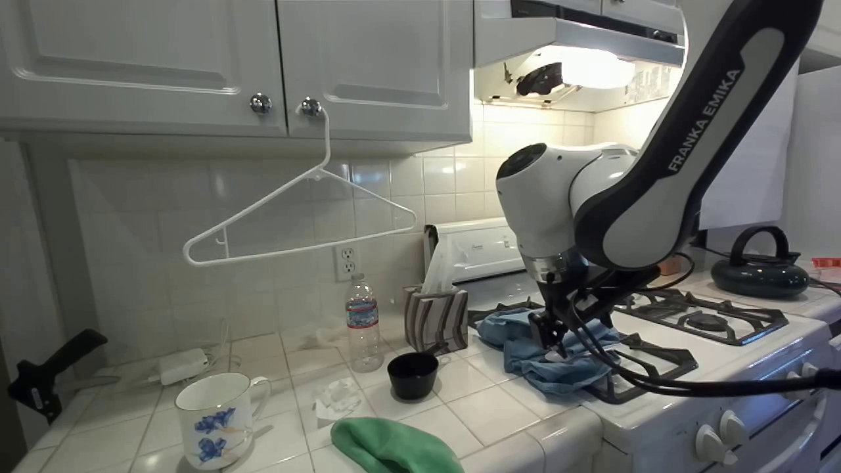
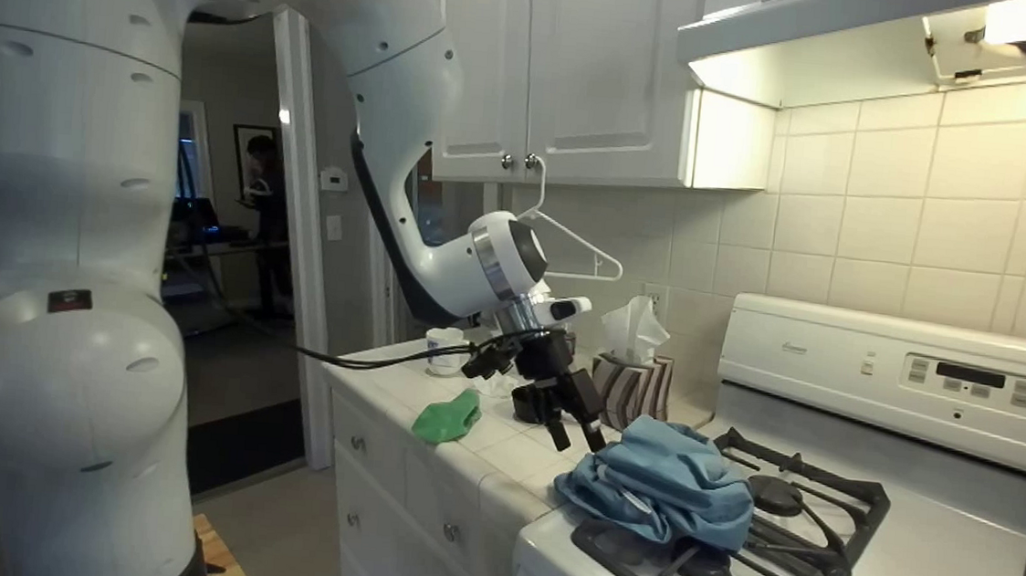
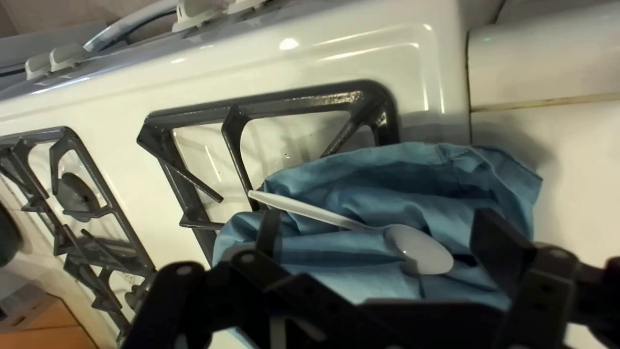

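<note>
White plastic spoon (image 3: 404, 240): mid-frame in the wrist view, lying on the blue cloth (image 3: 361, 254).
Spoon's long axis: handle to upper left, bowl to lower right, nearly along the jaws' spread.
Jaws: wide apart, empty.
Cloth: bunched partly over a stove grate (image 3: 295, 104).

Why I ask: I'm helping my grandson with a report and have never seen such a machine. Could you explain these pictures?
The machine is a white-and-black jointed robot arm. It ends in a black two-fingered gripper, open and holding nothing. Two pictures come from cameras standing outside the robot; the wrist view looks from the arm itself, past its fingers. Ahead of them, a crumpled blue cloth lies over a black grate on the white stove, with a glossy white spoon on top. The white tiled counter alongside bears a green cloth, a round black cup, a clear labelled bottle, a striped tissue box and a white mug with blue flowers.
</note>
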Motion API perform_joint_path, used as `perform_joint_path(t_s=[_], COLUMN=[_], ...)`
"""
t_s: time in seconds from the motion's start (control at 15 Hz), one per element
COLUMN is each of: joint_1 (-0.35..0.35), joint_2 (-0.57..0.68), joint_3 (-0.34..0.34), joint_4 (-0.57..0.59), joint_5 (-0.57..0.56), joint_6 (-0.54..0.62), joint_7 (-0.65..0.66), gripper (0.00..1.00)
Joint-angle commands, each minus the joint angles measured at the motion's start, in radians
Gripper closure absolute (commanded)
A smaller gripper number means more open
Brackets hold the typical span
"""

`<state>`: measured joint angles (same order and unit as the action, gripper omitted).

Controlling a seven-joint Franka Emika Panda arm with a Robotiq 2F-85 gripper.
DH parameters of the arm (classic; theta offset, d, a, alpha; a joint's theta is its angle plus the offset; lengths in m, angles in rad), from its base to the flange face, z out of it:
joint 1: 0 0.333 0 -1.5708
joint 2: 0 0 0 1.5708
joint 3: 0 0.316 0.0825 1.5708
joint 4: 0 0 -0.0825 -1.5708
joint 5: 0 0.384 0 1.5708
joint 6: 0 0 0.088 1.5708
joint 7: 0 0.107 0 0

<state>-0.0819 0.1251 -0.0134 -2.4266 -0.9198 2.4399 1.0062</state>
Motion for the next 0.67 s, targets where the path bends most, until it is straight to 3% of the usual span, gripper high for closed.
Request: perform_joint_path(t_s=[0.0,0.33,0.6], joint_1=[0.038,0.061,0.059], joint_2=[0.026,0.095,0.170], joint_3=[-0.034,-0.037,-0.049], joint_4=[0.019,0.065,0.117], joint_5=[-0.072,-0.180,-0.209], joint_6=[0.014,0.028,0.023], joint_7=[0.147,0.342,0.413], gripper=[0.00,0.00,0.00])
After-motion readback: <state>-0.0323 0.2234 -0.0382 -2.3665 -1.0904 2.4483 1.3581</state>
